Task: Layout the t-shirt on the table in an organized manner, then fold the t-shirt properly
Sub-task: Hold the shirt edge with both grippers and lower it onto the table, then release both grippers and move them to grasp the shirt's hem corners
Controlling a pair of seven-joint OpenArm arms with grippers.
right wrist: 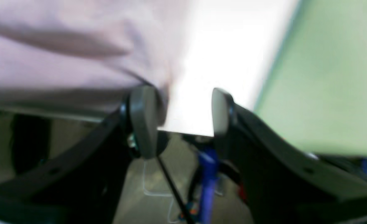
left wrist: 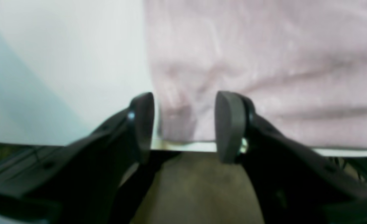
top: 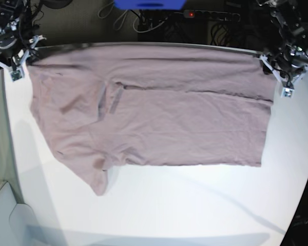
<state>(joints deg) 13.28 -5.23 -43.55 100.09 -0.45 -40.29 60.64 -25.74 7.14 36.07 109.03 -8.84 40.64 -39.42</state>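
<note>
Shirt (top: 159, 118) spread across the upper half of the base view, lying on the white table (top: 185, 205). Its far edge runs along the table's top rim, from the upper left corner to the upper right. One sleeve points toward the lower left of the frame; a doubled band of fabric crosses the upper part, so the garment seems already folded once lengthwise, though that is a judgement from the creases.

Left gripper (left wrist: 183, 124), at the upper right of the base view: jaws apart at a middling width, with the shirt's corner lying between them but not pinched. No pad presses the cloth.

Right gripper (right wrist: 183, 115), at the upper left of the base view: jaws likewise apart. One pad (right wrist: 144, 121) sits just beside the shirt's edge, the other over bare table; nothing is held.

Both grippers stand at the two far corners, probably because holding those corners let the edge be drawn taut and set straight along the rim. With the jaws parted, the cloth rests under its own weight. Remaining wrinkles near the left sleeve suggest smoothing is still needed.
</note>
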